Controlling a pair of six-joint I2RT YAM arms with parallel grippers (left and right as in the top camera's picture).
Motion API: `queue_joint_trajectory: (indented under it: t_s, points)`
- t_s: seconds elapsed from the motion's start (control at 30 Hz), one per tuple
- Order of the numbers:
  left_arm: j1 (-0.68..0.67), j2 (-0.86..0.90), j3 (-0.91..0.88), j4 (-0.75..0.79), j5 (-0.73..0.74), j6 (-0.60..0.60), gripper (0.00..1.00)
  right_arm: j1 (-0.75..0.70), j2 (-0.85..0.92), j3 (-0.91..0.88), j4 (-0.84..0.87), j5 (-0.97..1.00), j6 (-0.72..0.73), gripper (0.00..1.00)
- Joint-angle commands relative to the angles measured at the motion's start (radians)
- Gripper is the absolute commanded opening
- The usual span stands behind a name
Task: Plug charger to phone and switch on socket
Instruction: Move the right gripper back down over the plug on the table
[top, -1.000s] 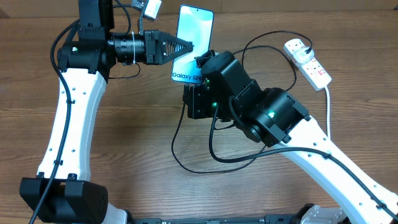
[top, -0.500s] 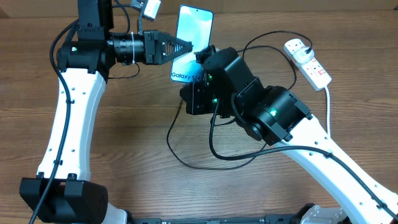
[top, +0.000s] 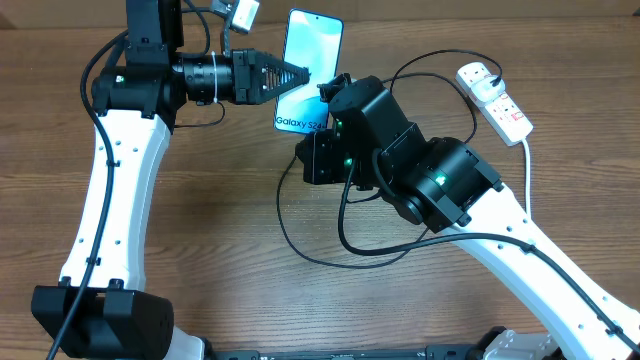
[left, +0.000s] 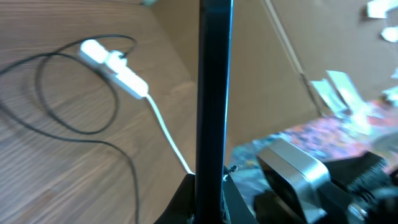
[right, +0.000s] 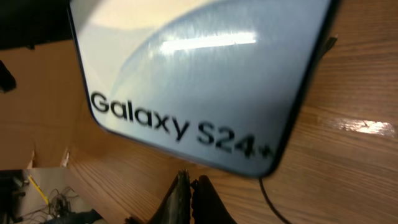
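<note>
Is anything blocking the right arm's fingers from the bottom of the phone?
Nothing visible does: the right fingers sit just below the phone's lower edge, with only bare wood between; the charger cable trails aside.

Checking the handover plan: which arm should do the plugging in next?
Right: the right gripper points at the bottom edge of the slim light-blue phone, thin black charger cable beside it; the left gripper is occupied clamping the phone's side.
</note>
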Motion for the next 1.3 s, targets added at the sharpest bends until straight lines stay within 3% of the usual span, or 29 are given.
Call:
queue_joint_trajectory:
  t_s: [0.0, 0.1, 0.2, 0.3, 0.43, 0.73, 1.27]
  points:
    - [0.0, -0.002, 0.013, -0.015, -0.161, 0.027, 0.04, -0.006, 0.0, 0.032, -0.025, 0.023, -0.001, 0.13]
    - [0.0, -0.002, 0.013, -0.071, -0.332, 0.027, 0.04, -0.006, 0.0, 0.032, -0.067, 0.042, 0.009, 0.38]
    - [0.0, -0.002, 0.013, -0.129, -0.486, 0.027, 0.04, -0.006, 0.0, 0.032, -0.101, 0.085, 0.067, 0.77]
    - [0.0, -0.002, 0.013, -0.176, -0.63, 0.029, 0.04, -0.006, 0.0, 0.031, -0.11, 0.105, 0.108, 1.0]
    - [0.0, -0.002, 0.013, -0.219, -0.732, 0.047, 0.04, -0.006, 0.0, 0.03, -0.097, 0.105, 0.108, 1.0]
    - [0.0, -0.002, 0.013, -0.245, -0.815, 0.046, 0.04, -0.006, 0.042, 0.019, -0.09, 0.103, 0.108, 1.0]
    - [0.0, -0.002, 0.013, -0.264, -0.873, 0.046, 0.04, -0.007, 0.051, 0.021, -0.093, 0.044, 0.073, 1.0]
